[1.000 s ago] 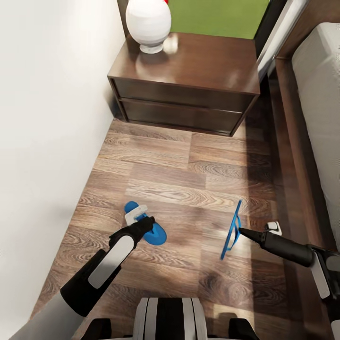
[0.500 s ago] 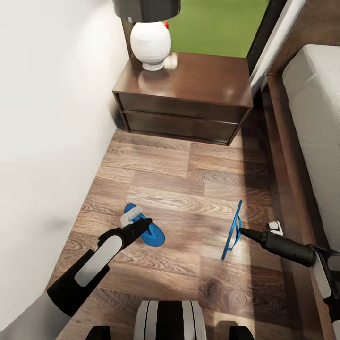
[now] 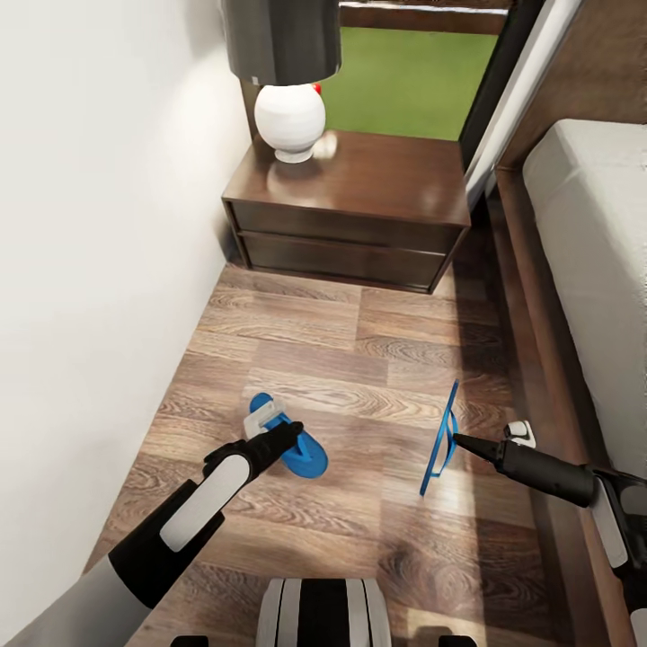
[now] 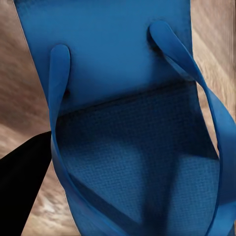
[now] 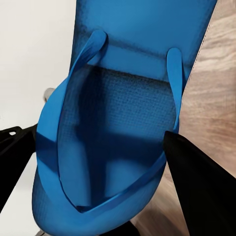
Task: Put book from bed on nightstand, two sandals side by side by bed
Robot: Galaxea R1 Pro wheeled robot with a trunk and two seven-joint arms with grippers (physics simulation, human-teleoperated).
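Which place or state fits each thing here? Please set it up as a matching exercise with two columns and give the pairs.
Things:
1. sandal at the left gripper
2. sandal at the right gripper
3. lamp
4. bed

Places or states:
A. stands on the nightstand
B. turned up on edge above the floor
C. along the right side of the head view
D. sole roughly level, low over the floor

Pairs: 1-D, 2-B, 3-A, 4-C
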